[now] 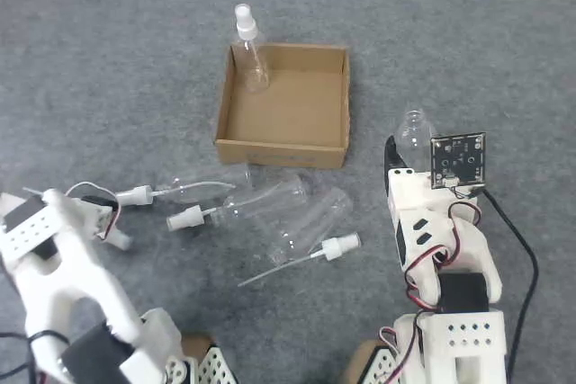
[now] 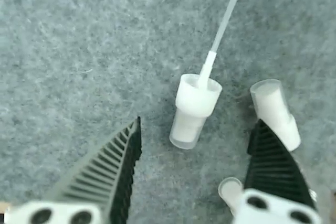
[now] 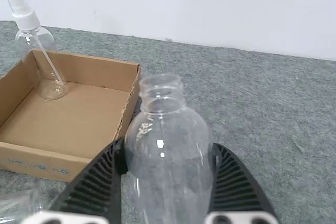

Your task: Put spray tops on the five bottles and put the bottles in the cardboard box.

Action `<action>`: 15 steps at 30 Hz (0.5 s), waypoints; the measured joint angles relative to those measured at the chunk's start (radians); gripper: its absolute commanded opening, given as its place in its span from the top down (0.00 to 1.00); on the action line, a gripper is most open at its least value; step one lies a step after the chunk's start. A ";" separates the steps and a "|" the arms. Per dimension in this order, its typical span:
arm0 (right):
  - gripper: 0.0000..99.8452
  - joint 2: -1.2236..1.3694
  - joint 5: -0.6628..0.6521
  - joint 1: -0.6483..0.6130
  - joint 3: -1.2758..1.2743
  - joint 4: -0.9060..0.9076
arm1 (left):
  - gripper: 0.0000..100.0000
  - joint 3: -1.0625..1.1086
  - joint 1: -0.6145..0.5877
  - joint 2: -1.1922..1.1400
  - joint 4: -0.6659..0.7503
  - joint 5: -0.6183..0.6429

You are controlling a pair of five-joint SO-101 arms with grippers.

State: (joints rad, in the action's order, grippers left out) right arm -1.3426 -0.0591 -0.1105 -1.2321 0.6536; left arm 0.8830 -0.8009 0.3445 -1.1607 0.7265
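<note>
Grey worktop, one capped bottle in the cardboard box! Right end effector clamps a bare bottle, left end effector gapes around a spray top. Three loose bottles seemingly wait.

Bright, even light; soft faint shadows.

Robotics lab or workshop bench. Shown by a tabletop covered in grey felt-like matting, backed by a plain white wall; a left arm and right arm of white printed plastic with exposed wires; a bare camera circuit board fixed at one wrist. Staged as a trial with a clear bottle, loose spray tops and a cardboard box.
</note>
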 measured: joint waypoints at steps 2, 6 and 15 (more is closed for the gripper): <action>0.95 0.000 0.000 0.000 0.000 0.000 | 0.70 0.002 0.000 0.000 0.015 0.000; 0.95 0.000 0.000 0.000 0.000 0.000 | 0.70 -0.023 -0.014 -0.002 0.025 -0.031; 0.95 0.000 0.000 0.000 0.000 0.000 | 0.96 -0.127 -0.121 -0.002 0.025 -0.216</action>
State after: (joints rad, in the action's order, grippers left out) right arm -1.3426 -0.0591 -0.1105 -1.2321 0.6536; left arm 0.7557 -0.9221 0.3429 -1.1362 0.5102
